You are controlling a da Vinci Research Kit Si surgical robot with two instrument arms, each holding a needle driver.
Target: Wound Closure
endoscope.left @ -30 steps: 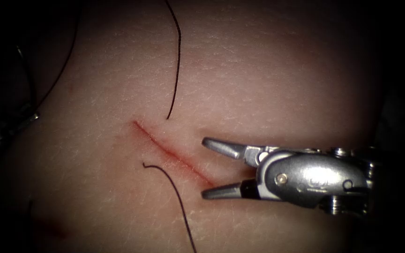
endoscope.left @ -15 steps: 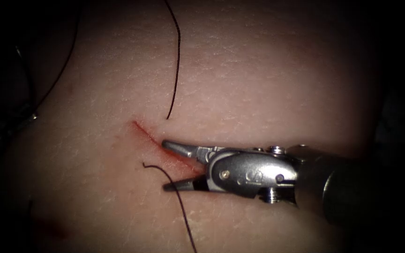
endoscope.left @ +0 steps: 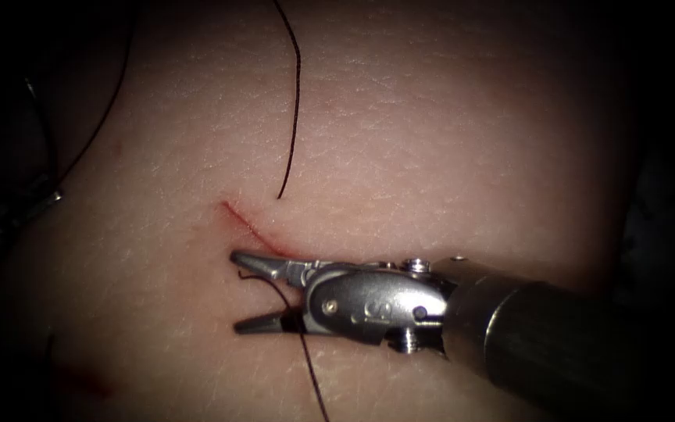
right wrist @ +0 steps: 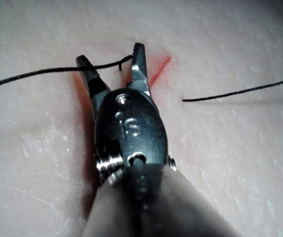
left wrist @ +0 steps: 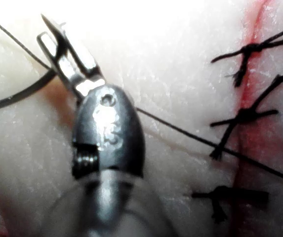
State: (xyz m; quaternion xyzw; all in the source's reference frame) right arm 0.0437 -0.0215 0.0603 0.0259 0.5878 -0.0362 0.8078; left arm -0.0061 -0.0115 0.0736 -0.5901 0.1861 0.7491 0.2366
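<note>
The right pincer (endoscope.left: 236, 291) is spread wide and holds nothing. It lies flat on the tissue (endoscope.left: 431, 141), over the cut (endoscope.left: 244, 219). A loose thread (endoscope.left: 314, 383), left of the cut, runs right across the gap between its two tips, so this arm is the near one. The left pincer (left wrist: 50, 34) sits by a grey curved needle (left wrist: 18, 96); I cannot tell if it grips it

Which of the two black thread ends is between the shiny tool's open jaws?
The hooked thread end left of the cut lies between the right tool's open jaws. The other thread end, right of the cut, lies apart from them.
</note>
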